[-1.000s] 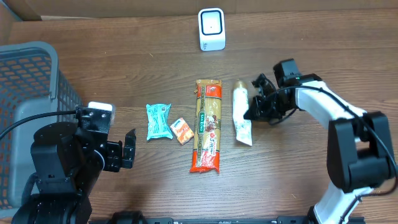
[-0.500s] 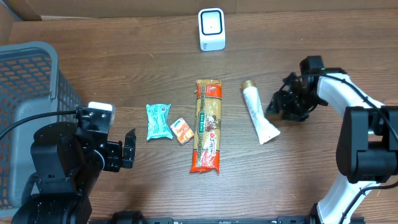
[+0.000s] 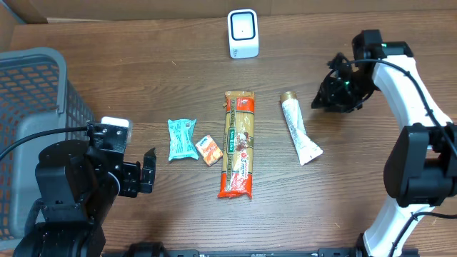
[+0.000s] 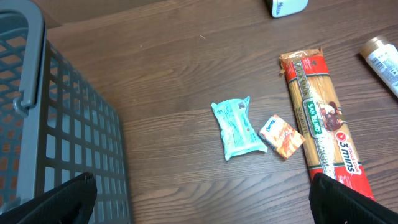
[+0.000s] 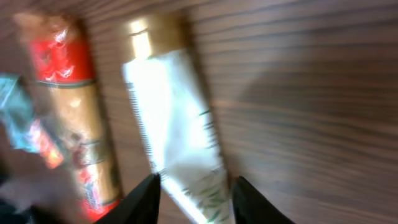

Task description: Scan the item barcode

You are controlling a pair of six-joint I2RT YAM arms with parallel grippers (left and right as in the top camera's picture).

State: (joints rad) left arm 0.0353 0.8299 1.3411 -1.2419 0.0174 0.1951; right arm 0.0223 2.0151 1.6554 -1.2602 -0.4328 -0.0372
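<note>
The right gripper (image 3: 325, 100) is hovering over the right side of the worktop, its jaws standing partly apart and gripping nothing. The white tube (image 3: 299, 132) is lying flat just right of the worktop's centre, its gold cap pointing toward the far edge. A grab from here is risking a slip: the tube is looking flat and soft, so narrow jaws may be pinching only its edge or shoving it into the pasta packet (image 3: 238, 143) nearby. Its barcode side is not showing, so it may be facing away from the scanner (image 3: 243, 33) at the far edge. The left gripper (image 3: 148, 170) is sitting wide and empty near the front left corner.
</note>
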